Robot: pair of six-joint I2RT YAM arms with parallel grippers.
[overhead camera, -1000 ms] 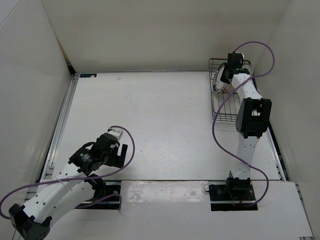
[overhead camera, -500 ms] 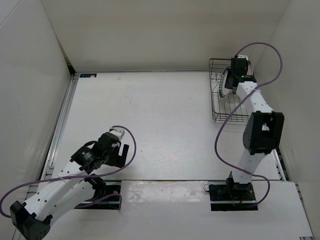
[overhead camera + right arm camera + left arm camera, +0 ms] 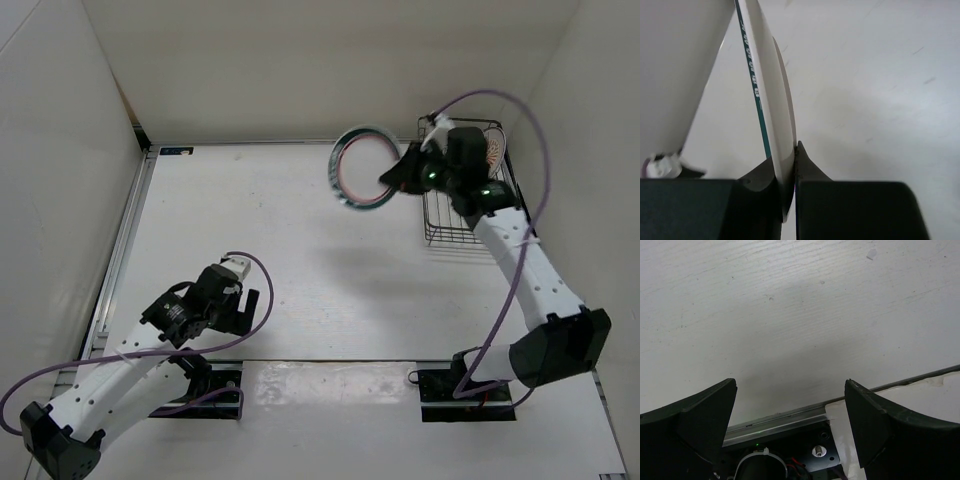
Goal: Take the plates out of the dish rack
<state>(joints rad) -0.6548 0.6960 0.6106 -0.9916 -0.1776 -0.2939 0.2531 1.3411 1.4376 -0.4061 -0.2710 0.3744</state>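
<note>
Moved out of the rack (image 3: 452,240), the ringed plate (image 3: 360,168) is hanging over the worktop (image 3: 280,220), the right tool (image 3: 392,180) pinching its rim; the left tool (image 3: 230,303) is hovering spread.

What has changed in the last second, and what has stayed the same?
The right gripper has lifted the green-and-red-rimmed plate out of the dish rack and carried it left, above the table, clamped on its rim. An orange sunburst plate stays in the rack. The left gripper has not moved and is open.
</note>
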